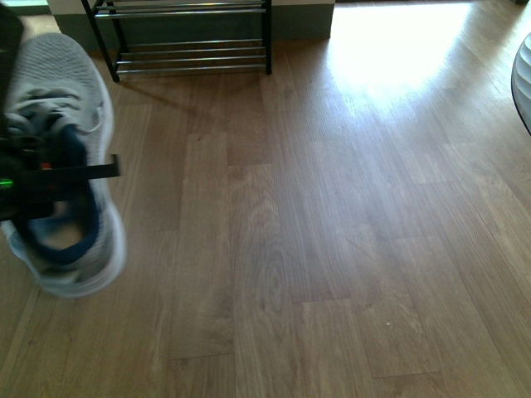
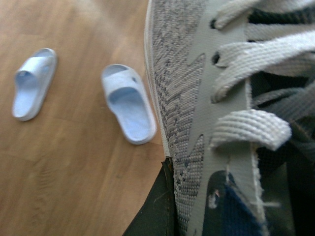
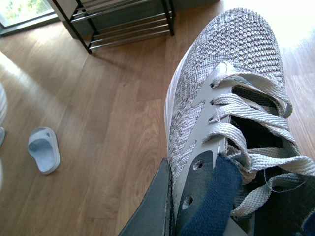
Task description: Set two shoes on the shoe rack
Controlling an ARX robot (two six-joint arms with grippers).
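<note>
One grey knit sneaker (image 1: pixel 62 157) hangs above the floor at the front view's left edge, toe toward the shoe rack (image 1: pixel 191 51). My left gripper (image 1: pixel 33 174) is shut on its navy collar. The left wrist view shows that sneaker (image 2: pixel 192 98) close up, with one black finger (image 2: pixel 153 211) pressed against its side. My right gripper (image 3: pixel 197 201) is shut on the other grey knit sneaker (image 3: pixel 226 83), one dark finger (image 3: pixel 150 211) outside the collar. That arm is out of the front view. Two pale blue slides (image 2: pixel 33 83) (image 2: pixel 129 104) lie on the floor.
The rack (image 3: pixel 123 22) stands against the far wall with chrome bars. Wooden floor (image 1: pixel 332 249) stretches in front of it, sunlit at the back right. A dark-rimmed ridged object (image 1: pixel 523 79) cuts in at the right edge. One slide (image 3: pixel 44 150) lies left of the right sneaker.
</note>
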